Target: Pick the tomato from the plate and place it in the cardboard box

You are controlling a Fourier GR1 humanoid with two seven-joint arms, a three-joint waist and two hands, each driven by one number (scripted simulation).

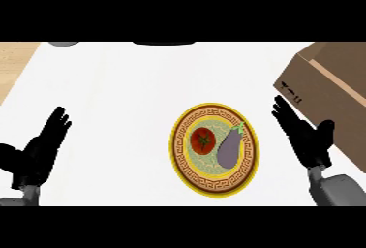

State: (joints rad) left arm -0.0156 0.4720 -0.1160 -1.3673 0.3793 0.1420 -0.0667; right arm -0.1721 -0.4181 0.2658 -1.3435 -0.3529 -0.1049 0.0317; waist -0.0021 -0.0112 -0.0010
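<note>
Step in hand: nothing is grasped yet; I judge this to be the start, with the reach for the tomato not yet begun.
Tomato: a round red tomato with a green stalk mark (pixel 203 140) lies on the left half of a round yellow-rimmed patterned plate (pixel 213 188), just beside a long purple aubergine (pixel 230 148) on its right.
Right hand: the black right hand (pixel 304 133) is empty, with its fingers straight and slightly apart. It is between the plate and a brown cardboard box (pixel 328 87) at the right edge.
Left hand: the black left hand (pixel 39 145) rests at the left, well apart from the plate, fingers straight, holding nothing.
Next move: the right hand likely needs to cross over the aubergine, curl round the tomato without nudging its neighbour, then lift it right, above the box wall.
Surface: a plain white counter (pixel 121 97), with a pale wooden strip (pixel 14 63) at the far left.
Room: little shows; the box's opening is cut off by the view.
</note>
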